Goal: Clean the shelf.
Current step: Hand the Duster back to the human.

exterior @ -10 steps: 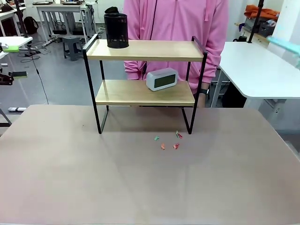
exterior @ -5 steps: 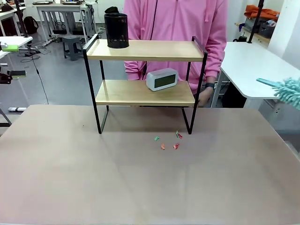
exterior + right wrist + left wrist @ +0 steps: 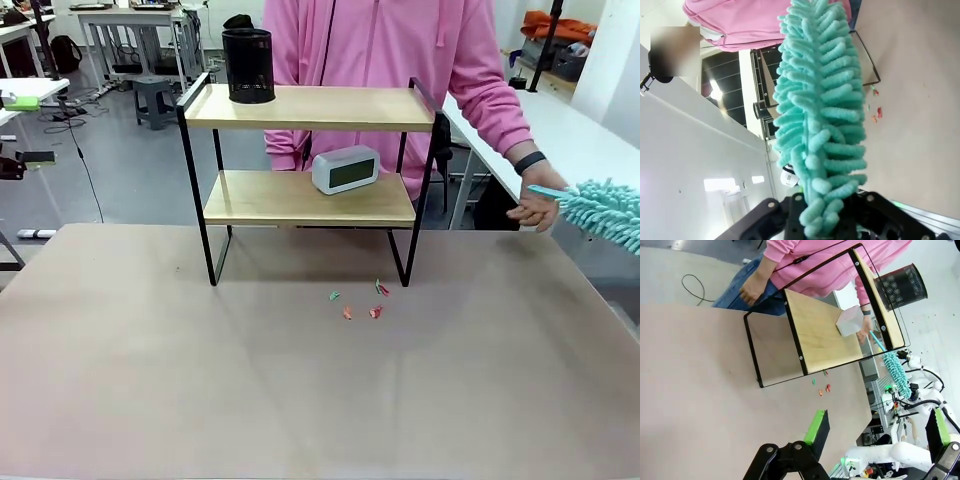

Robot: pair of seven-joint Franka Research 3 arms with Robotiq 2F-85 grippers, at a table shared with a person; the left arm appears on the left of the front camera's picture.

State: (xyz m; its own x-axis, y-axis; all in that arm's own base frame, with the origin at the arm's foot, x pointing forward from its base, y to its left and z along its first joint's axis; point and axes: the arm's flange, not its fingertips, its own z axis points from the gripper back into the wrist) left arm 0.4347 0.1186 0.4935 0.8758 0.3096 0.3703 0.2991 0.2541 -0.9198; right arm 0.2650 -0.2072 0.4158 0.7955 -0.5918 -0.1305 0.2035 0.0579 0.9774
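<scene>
Since the earlier pictures the teal duster [image 3: 603, 212] has come further in from the right edge and sits lower, and the person's hand [image 3: 535, 208] has swung out to the right and now touches its thin handle tip. In the front view the shelf [image 3: 310, 150] stands at the far middle of the table [image 3: 150, 380], a black mesh cup [image 3: 248, 65] at the left end of its top board and a grey clock [image 3: 345, 168] toward the right of its lower board; a few small coloured scraps [image 3: 358, 302] lie on the table just in front of its right legs, and the person in a pink top stands behind it. In the left wrist view the left gripper [image 3: 875, 427] has its jaws spread wide with nothing between them, one green pad low in the middle and the other at the right edge; beyond it the shelf [image 3: 825, 330] lies tilted across the picture, with the scraps [image 3: 821, 386] just beside its frame and the duster [image 3: 896, 371] to the right. In the right wrist view the right gripper [image 3: 826, 212] is clamped on the base of the duster [image 3: 822, 105], whose fluffy head rises up the middle; past it, part of the shelf's black frame [image 3: 867, 62] and the scraps [image 3: 875, 110] show on the table.
</scene>
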